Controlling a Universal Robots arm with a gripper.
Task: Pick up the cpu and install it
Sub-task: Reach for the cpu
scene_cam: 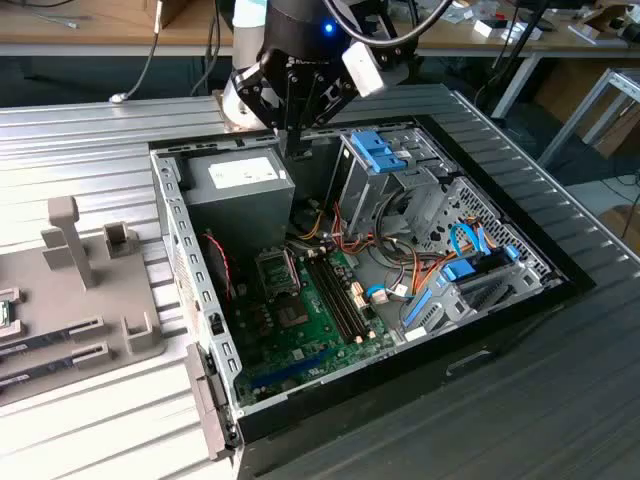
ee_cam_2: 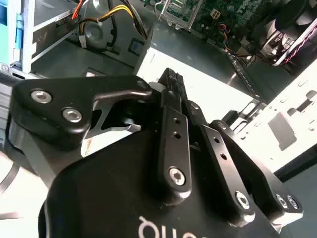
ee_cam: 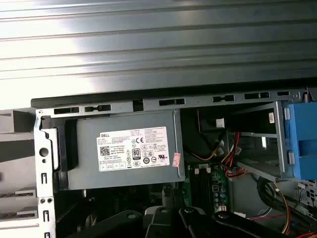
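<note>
My gripper [scene_cam: 294, 150] hangs over the back edge of the open computer case [scene_cam: 190, 300], just above the grey power-supply box [scene_cam: 240, 190]. In the second wrist view its black fingers [ee_cam_2: 169, 82] stand pressed together, and I see nothing between them. A small flat piece with a green edge, which looks like the cpu [scene_cam: 6, 312], lies at the exterior view's left edge, cut off by the frame and far from the gripper. The socket [scene_cam: 276, 272] on the green motherboard [scene_cam: 300, 330] shows a metal frame with a dark middle.
A grey fixture [scene_cam: 90, 300] with upright posts and long memory sticks [scene_cam: 55, 355] sits on the ribbed table on the exterior view's left. Inside the case are the drive cage with blue latches [scene_cam: 380, 150], bundled cables [scene_cam: 345, 235] and a small black chip [scene_cam: 293, 318]. The power-supply box [ee_cam: 124, 151] lies directly under the wrist.
</note>
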